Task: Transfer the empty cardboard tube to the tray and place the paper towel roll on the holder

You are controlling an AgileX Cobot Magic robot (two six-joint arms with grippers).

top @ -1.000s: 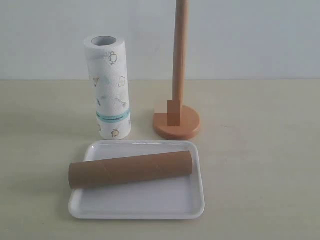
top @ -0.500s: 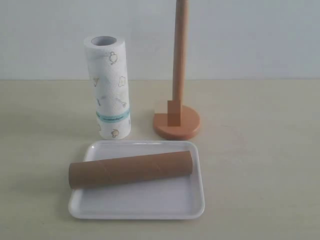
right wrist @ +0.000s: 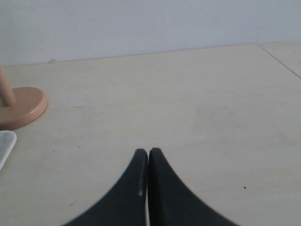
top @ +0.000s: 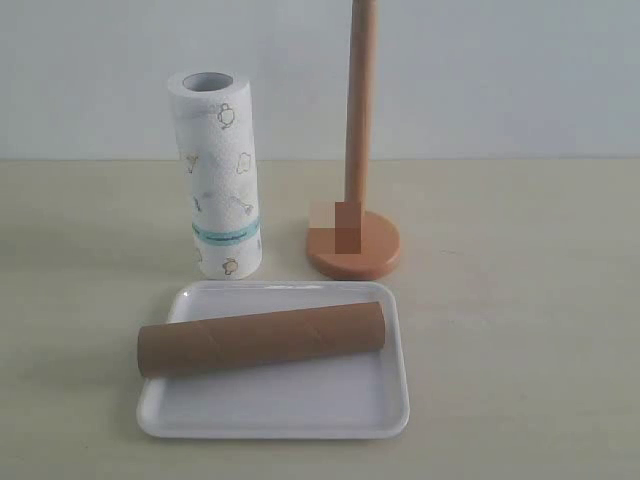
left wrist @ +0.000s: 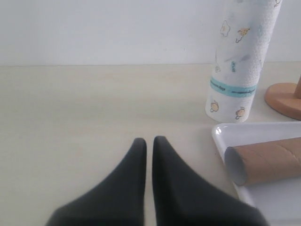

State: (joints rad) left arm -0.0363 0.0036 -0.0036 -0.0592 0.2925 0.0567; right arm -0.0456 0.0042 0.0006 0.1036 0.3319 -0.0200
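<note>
- Cardboard tube (top: 260, 339) rests on the tray (top: 300, 410).
- My left hand (left wrist: 148, 143) and right hand (right wrist: 148, 153): fingers together, empty.
- The tall paper towel roll (top: 220, 180) could topple if I grab it off-centre.

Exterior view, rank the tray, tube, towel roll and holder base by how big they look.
1. Tray.
2-3. Roll and tube: too alike to rank, and the tube lies nearer.
4. Holder base.

Open bench (top: 530, 320) lies right of the holder (top: 358, 130) and tray (top: 395, 405) and left of the paper towel roll (top: 218, 170), while a gap separates roll from holder and the cardboard tube (top: 260, 339) spans the tray.
</note>
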